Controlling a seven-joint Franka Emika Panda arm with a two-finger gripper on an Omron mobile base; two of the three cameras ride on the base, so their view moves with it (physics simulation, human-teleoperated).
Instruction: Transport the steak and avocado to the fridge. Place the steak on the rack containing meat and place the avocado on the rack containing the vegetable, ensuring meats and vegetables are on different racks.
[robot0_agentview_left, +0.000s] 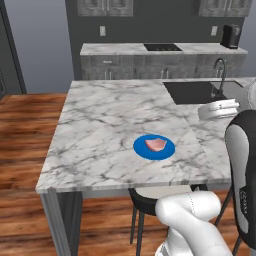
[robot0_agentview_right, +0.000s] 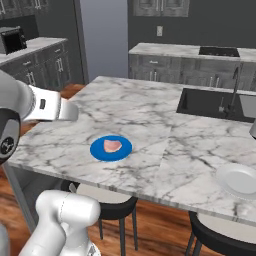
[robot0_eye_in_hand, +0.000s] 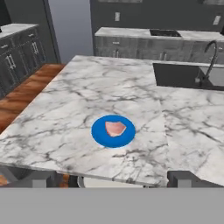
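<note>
The steak, a flat pink slab with a paler edge, lies on a round blue plate near the front edge of the marble island. My gripper hovers above and short of that edge, looking down at the plate. Its fingertips stand wide apart, open, with nothing between them. In the base views the white hand hangs well above the counter, beside the plate. The avocado and the fridge are out of view.
A black sink with a faucet is set into the island's far right. A white plate sits at the front right. Dark stools stand under the near edge. Grey cabinets line the back wall.
</note>
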